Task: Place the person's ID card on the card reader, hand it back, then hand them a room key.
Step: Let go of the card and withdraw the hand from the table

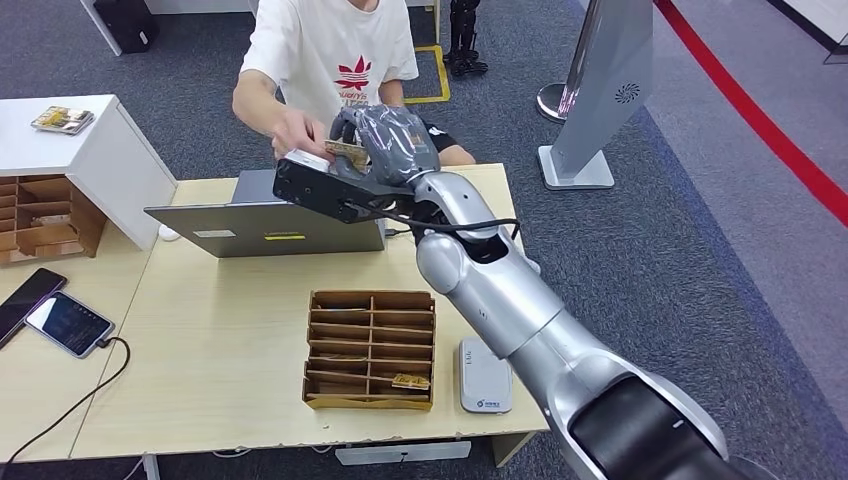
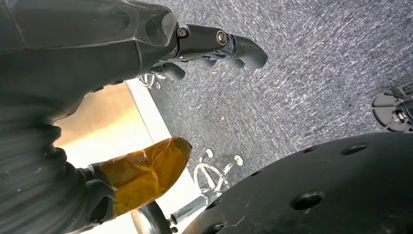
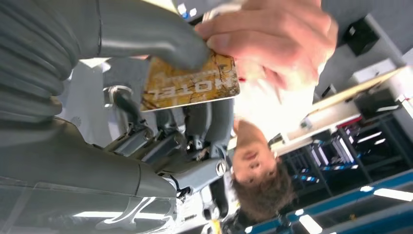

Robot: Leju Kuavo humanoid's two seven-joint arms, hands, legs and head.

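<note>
Right robot hand [image 1: 385, 140] grips hotel key card [image 3: 190, 84]; divided box [image 1: 370, 350] holds one card [image 1: 410, 381].

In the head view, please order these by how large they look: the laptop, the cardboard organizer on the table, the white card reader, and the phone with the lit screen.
1. Laptop
2. Cardboard organizer, slightly smaller in area, though it sits nearer the camera
3. Phone with the lit screen and white card reader: these look about alike, so I would not rank them.
</note>
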